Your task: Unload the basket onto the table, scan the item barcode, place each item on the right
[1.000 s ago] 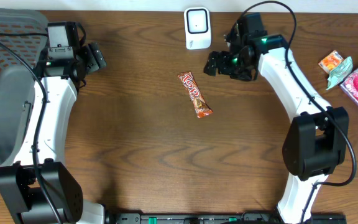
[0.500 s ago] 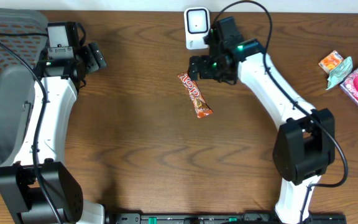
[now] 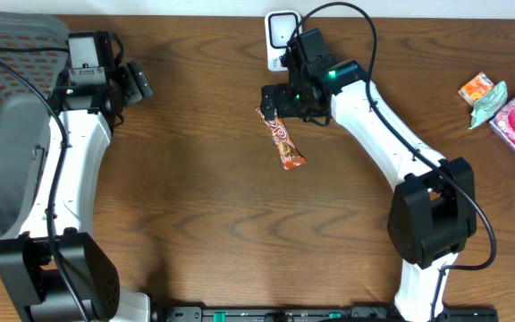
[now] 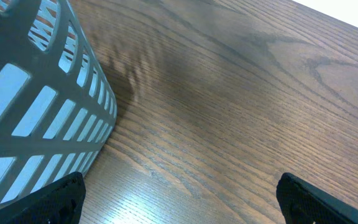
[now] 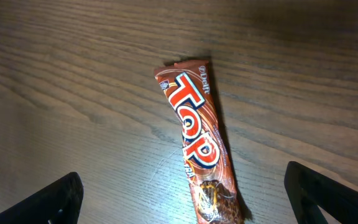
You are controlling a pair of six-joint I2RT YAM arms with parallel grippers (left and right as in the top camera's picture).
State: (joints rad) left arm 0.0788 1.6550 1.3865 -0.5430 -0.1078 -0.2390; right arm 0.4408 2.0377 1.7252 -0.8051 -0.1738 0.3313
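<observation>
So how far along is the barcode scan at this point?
Done: nothing visible; the brown TOP chocolate bar lies unheld on the wooden table. In hand: the open right gripper hovers over the bar's upper end. Left: grasp it and show its barcode to the white box-shaped scanner behind. The open left gripper sits idle by the grey slatted basket.

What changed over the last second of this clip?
The right hand swung left from beside the white scanner to hover over the upper end of the candy bar, open, with nothing gripped. The candy bar, the scanner, the open left hand and the snack packs at the right edge stayed put.
</observation>
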